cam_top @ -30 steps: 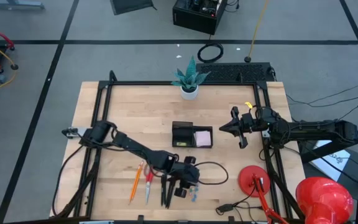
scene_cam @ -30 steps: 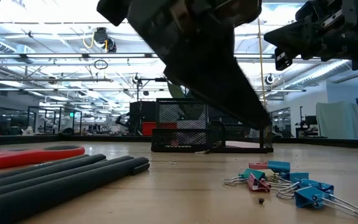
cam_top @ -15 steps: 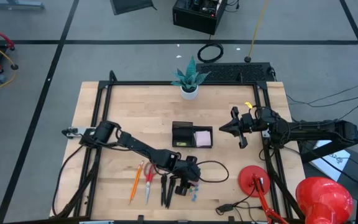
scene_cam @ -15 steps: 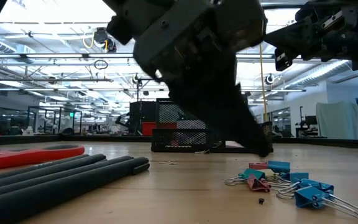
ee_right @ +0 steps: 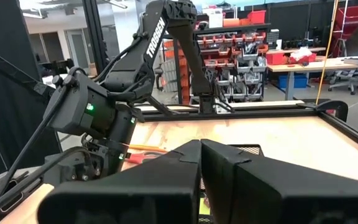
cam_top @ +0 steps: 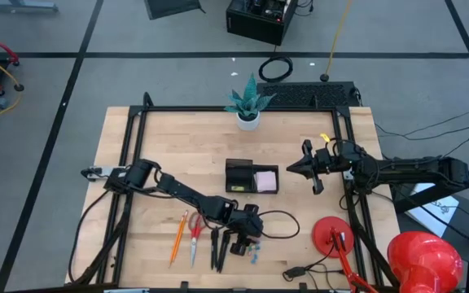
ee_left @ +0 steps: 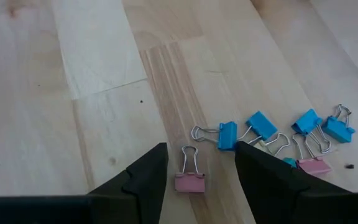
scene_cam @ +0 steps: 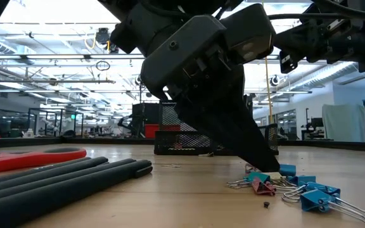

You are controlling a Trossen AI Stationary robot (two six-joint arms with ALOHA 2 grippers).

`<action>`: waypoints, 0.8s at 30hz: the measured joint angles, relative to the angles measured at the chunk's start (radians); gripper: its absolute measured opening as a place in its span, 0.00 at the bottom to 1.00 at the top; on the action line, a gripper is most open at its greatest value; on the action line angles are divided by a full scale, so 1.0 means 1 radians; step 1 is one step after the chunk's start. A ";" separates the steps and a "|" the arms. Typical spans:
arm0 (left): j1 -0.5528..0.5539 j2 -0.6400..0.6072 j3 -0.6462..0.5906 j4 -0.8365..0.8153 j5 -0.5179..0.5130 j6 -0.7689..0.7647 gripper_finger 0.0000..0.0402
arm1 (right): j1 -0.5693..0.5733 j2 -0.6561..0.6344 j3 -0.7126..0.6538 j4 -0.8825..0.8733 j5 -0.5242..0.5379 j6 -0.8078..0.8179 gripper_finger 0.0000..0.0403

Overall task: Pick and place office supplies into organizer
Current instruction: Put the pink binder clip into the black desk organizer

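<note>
Left gripper [cam_top: 241, 242] is low over the front of the table, fingers apart and holding nothing; in its wrist view the two dark fingers [ee_left: 146, 177] straddle a pink clip [ee_left: 189, 181] lying flat on the wood, the clip sitting in the gap between them, clear of both; just beyond it lies a blue clip [ee_left: 227, 135], close by the other finger, and further blue clips [ee_left: 261, 126] trail off to that side with another pink one [ee_left: 312, 165] among them; in the low view the gripper [scene_cam: 258, 161] has its tip right down at the clip pile [scene_cam: 284, 182], at or just above the tabletop, though contact is hard to judge.

Beside the gripper in the high view the black pens [cam_top: 216, 247] lie together; next out the red scissors [cam_top: 195, 233]; then the orange pencil [cam_top: 176, 237]; all three lie on bare wood, apart from the clips [cam_top: 255, 255].

The organizer [cam_top: 252, 176] sits at mid-table, well apart from the gripper, with a pink sticky pad [cam_top: 265, 180] in its right compartment; the plant pot [cam_top: 248, 120] stands behind it near the far edge.

Right gripper [cam_top: 308, 167] hangs above the table beside the organizer's right end; its fingers [ee_right: 229, 168] are pressed together, empty.
</note>
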 joint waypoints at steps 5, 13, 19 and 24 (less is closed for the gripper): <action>0.000 0.000 0.000 -0.005 -0.004 0.000 0.49 | 0.000 0.000 0.000 0.000 0.000 0.000 0.00; 0.003 -0.001 0.002 -0.071 -0.028 0.031 0.49 | 0.000 0.000 0.000 0.000 0.000 0.001 0.00; 0.011 -0.002 0.002 -0.096 -0.028 0.031 0.49 | 0.000 0.000 0.000 0.000 0.000 0.001 0.00; 0.013 -0.002 0.001 -0.098 -0.030 0.031 0.46 | 0.000 0.000 0.000 0.000 0.000 0.000 0.00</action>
